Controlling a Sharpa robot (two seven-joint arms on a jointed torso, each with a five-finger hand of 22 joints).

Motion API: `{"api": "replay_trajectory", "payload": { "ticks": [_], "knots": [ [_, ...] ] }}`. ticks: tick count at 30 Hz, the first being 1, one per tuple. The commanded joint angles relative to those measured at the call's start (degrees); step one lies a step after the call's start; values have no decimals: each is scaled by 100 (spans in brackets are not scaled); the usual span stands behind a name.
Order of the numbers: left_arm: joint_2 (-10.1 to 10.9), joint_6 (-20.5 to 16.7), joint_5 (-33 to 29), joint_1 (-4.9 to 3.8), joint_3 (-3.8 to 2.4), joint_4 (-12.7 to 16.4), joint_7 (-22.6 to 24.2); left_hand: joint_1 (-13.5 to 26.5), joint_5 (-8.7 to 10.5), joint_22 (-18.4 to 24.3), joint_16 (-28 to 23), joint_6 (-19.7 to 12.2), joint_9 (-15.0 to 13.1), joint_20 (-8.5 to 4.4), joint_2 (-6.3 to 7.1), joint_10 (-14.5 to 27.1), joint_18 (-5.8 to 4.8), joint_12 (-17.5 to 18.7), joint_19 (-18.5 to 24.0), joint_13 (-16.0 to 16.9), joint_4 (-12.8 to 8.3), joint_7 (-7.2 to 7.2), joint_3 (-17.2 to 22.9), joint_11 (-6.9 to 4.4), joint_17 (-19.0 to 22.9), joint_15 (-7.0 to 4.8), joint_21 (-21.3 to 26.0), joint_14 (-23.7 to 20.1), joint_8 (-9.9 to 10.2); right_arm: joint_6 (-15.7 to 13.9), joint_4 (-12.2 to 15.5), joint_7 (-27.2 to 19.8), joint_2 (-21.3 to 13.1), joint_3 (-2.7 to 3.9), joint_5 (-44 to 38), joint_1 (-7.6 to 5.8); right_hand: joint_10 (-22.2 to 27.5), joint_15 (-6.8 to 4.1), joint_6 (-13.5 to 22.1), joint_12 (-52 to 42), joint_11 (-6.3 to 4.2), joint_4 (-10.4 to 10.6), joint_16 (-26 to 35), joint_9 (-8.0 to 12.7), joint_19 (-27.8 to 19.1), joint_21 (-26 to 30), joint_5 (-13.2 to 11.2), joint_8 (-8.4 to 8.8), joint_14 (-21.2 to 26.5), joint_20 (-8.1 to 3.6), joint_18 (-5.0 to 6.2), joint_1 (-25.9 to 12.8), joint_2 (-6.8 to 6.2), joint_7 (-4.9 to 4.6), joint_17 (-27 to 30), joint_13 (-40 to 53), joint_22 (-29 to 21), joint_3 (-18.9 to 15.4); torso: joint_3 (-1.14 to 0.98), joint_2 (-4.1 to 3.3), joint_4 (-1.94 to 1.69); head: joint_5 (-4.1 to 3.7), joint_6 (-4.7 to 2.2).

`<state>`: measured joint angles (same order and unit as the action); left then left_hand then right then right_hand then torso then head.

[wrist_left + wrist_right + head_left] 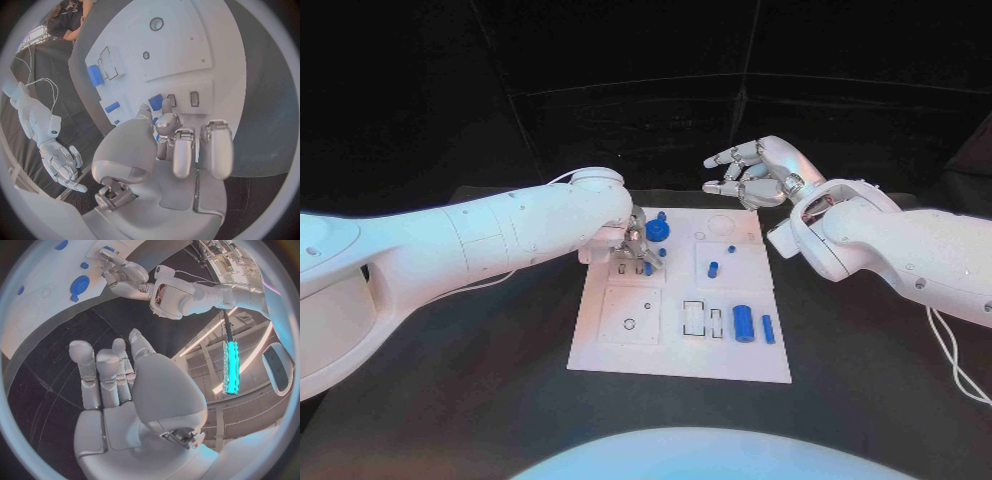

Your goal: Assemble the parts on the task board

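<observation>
In the head view the white task board (682, 296) lies in the middle of the black tabletop (473, 380), and the left hand (635, 250) is down over its far left corner, fingers pointing at the board beside a small blue part (648, 267); whether they pinch it cannot be told from here. A round blue part (658, 230) stands just beyond that hand, a short blue peg (713, 268) sits mid-board, and two blue cylinders (751, 326) lie at the near right beside empty rectangular slots. The right hand (754, 172) hovers off the far edge of the board, well apart from the parts, fingers loosely curled and holding nothing. The left wrist view shows the left hand's fingers (164, 116) closed in toward a blue part (155, 101) just by two small dark slots (194, 98); the tips touch or nearly touch it, but a firm hold is not plain, so I cannot tell. The right wrist view shows the right hand (119, 375) with fingers loosely curled, somewhat apart and empty, above the tabletop. My judgement is that the step in hand is seating that small part at the far left corner: to do it well, keep the piece upright, line it squarely over its slot before pressing, and push straight down, not at a slant, so it does not jam or skid across the board.
</observation>
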<state>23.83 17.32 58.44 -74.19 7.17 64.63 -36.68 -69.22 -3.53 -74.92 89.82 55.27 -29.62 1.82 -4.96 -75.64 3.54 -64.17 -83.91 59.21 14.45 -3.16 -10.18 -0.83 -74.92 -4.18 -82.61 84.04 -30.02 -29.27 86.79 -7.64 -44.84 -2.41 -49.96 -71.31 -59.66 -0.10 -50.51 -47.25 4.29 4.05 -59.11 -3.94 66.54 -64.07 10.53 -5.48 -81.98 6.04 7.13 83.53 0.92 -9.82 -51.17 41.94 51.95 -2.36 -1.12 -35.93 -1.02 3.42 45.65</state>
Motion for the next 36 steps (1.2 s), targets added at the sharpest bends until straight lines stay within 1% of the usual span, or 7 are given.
{"api": "replay_trajectory", "payload": {
  "ticks": [1,11,16,20,23,29,36],
  "knots": [
    [-12,116,33,-2,-2,-8,23,-97,9,-182,18,-51,-26,-21,-2,16,-93,-28,-180,5,-81,3,31,-21,-1508,-40,-35,596,-28,-52,-2,-23,15,5,12,-13,46,-5,40,27,15,0,19,6,-41,23,44,19,-23,5,91,33,24,10,2,-10,-10,-21,1,-1,-3,1,5],
    [29,-97,-200,11,0,58,114,-822,-14,-128,18,-187,-86,-45,-283,74,-78,42,-152,-44,-582,41,622,-60,-1508,-73,3,596,6,-48,-31,-29,47,5,12,-12,59,-3,49,26,18,1,31,4,-38,38,94,19,-25,8,91,50,35,7,-5,-22,-18,-16,5,-4,-1,-14,25],
    [79,-289,-265,15,0,125,188,-1263,-52,-24,18,-296,-76,-75,-359,153,-56,163,-112,-128,-961,28,1268,-60,-1508,-94,71,596,100,-27,-54,-44,74,5,14,-12,77,0,63,14,21,15,60,1,-24,64,299,15,-34,11,91,58,19,3,-20,-48,-32,-26,-1,-3,0,-13,47],
    [150,-428,-279,17,-1,217,254,-1088,-55,7,18,-335,-144,-30,-96,146,-52,247,-103,-194,-1172,-32,2286,-41,-1508,-53,108,596,108,-12,-89,-62,112,5,50,-11,84,-1,66,9,21,22,72,0,-22,80,384,12,-38,11,93,67,15,2,-29,-61,-45,-24,1,-6,-2,-15,43],
    [224,-541,-299,17,-1,301,319,-715,-42,27,18,-345,-238,-36,211,118,-39,253,-98,-206,-1245,-27,3112,-29,-1508,-20,135,596,53,-1,-106,-60,123,4,64,-10,85,0,67,9,21,23,75,0,-24,86,400,11,-38,11,94,69,14,2,-29,-63,-51,-24,-3,-3,-14,-30,47],
    [418,-851,-316,16,-4,510,423,-339,-24,51,18,-355,-356,-22,473,88,-38,239,-95,-206,-1311,-21,3816,-29,-1508,-39,166,596,-37,18,-146,-43,123,3,74,-11,90,-1,68,7,20,19,95,-1,-30,101,432,9,-36,10,97,81,7,2,-16,-70,-68,-21,9,3,-14,-24,50],
    [662,-1284,-319,35,-5,775,536,-200,4,77,18,-369,-421,-25,537,50,-32,188,-90,-164,-1331,-11,4025,-25,-1508,-43,190,596,-94,42,-182,-43,125,2,82,-10,91,-1,68,7,21,20,101,-1,-33,107,438,9,-35,10,98,80,5,2,-11,-71,-75,-22,2,-1,-18,-15,50]
  ]
}}
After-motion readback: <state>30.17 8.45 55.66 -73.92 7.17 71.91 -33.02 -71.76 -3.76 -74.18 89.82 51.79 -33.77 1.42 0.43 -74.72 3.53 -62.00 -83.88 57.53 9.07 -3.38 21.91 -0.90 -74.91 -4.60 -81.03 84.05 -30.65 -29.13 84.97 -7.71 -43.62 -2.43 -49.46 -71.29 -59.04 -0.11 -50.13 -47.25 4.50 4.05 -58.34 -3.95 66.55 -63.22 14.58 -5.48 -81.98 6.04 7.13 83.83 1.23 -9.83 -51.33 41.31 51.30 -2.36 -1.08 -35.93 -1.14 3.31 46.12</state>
